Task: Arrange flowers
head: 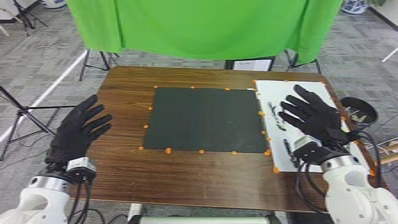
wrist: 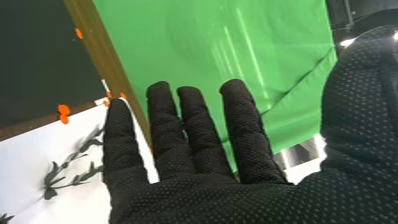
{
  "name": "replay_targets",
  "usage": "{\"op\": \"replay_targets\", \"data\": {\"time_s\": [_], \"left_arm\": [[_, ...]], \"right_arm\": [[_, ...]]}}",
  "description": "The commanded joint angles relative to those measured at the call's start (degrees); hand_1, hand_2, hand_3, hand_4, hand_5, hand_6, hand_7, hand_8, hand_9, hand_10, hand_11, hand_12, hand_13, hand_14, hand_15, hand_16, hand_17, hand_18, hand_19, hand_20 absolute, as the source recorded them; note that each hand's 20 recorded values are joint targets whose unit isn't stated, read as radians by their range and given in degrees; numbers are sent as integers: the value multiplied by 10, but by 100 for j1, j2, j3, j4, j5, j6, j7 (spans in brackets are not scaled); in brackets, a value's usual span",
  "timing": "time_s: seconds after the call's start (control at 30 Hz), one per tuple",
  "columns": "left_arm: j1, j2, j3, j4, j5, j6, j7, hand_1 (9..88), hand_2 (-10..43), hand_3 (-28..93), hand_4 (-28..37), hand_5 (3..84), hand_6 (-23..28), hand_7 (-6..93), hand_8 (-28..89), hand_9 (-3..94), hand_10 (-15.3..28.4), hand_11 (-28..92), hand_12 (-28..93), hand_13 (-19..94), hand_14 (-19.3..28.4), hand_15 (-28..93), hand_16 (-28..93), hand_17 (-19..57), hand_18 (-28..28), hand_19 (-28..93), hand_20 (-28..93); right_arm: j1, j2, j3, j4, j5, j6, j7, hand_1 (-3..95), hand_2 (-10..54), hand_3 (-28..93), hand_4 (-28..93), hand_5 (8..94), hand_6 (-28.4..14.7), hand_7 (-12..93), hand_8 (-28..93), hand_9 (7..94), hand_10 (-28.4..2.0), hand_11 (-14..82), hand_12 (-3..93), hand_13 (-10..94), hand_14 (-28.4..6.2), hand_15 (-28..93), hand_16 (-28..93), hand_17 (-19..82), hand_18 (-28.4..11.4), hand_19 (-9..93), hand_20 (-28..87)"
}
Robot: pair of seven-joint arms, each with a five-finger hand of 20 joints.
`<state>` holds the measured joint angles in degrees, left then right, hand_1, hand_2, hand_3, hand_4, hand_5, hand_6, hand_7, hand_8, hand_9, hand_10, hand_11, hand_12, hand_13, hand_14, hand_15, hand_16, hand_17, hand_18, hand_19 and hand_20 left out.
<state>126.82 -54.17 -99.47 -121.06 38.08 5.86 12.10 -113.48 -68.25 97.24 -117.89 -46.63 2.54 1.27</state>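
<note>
Right hand [head: 313,116]: stood over the white sheet at the counter's right side, its straight fingers spread with gaps between them, pointing toward the far edge; nothing was pinched in it. In the right wrist view the same hand [wrist: 209,204] showed its palm, with the thumb well apart from the fingers.
Left hand [head: 75,131]: stood above the left part of the counter, left of the dark mat, its fingers straight, angled toward the far edge, and holding nothing.
Leafy sprigs [wrist: 57,178]: lay on the white sheet, dark and thin-stemmed; in the head view some were between the dark mat and the right hand, and more were closer to the robot, beside the right wrist.
White sheet [head: 276,92]: lay lengthwise along the counter's right side, just beside the mat, partly under the right hand.
Dark mat [head: 204,120]: lay flat in the middle of the counter, between the two hands.
Orange dots [head: 168,150]: sat around the mat's edges and along parts of the sheet's edges.
Counter [head: 178,175]: brown wood, with the mat and the sheet on it.
Green cloth [head: 195,27]: hung beyond the far edge.
Black container [head: 359,107]: round, off the counter, near its right edge.
Tripod [head: 27,108]: stood on the floor, left of the counter.
</note>
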Motion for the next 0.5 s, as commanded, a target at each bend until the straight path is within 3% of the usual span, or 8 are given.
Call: {"op": "replay_targets", "data": {"time_s": [0.03, 0.17, 0.27, 0.33, 0.5], "left_arm": [[18, -19, -6, 2, -15, 14, -16, 280, -51, 680, -266, 238, 28, 243, -130, 190, 118, 252, 165, 177, 163, 397, -21, -86, 225, 441, 117], [82, -34, -36, -21, -12, -5, -15, 280, -51, 679, -266, 238, 27, 245, -130, 190, 117, 253, 165, 177, 163, 397, -20, -87, 225, 440, 117], [106, -19, -60, -33, 1, 19, -6, 281, -51, 679, -266, 238, 27, 246, -131, 190, 118, 254, 166, 177, 163, 397, -20, -87, 225, 441, 117], [158, -22, -99, -54, 1, 21, 14, 281, -52, 680, -266, 238, 27, 246, -131, 190, 118, 253, 165, 177, 163, 398, -20, -87, 225, 441, 117], [246, -9, -143, -92, -1, 53, 28, 280, -52, 680, -265, 238, 27, 245, -131, 191, 117, 252, 165, 177, 164, 397, -21, -87, 225, 441, 117]], "right_arm": [[1, -8, 12, -28, -13, 22, 18, 159, -76, 885, -265, 344, -22, 219, -136, 364, -115, 112, 214, 285, -108, 178, 272, 41, -205, 407, 231], [52, 243, 5, -183, -810, 405, 411, 170, -82, 880, -264, 342, -22, 224, -138, 368, -117, 136, 219, 298, -108, 231, 263, 48, -207, 455, 257], [39, 697, -36, -473, -2744, 895, 1169, 218, -93, 866, -277, 372, -34, 289, -171, 430, -129, 266, 228, 388, -103, 468, 175, 124, -202, 604, 332], [-43, 1012, 8, -592, -4260, 772, 1432, 252, -95, 837, -282, 439, -30, 346, -184, 514, -130, 380, 250, 488, -107, 620, 175, 202, -195, 732, 392], [-506, 1601, 231, -1063, -6479, 213, 2153, 247, -95, 804, -283, 593, 3, 417, -181, 657, -114, 490, 292, 622, -107, 744, 239, 301, -206, 876, 460]]}}
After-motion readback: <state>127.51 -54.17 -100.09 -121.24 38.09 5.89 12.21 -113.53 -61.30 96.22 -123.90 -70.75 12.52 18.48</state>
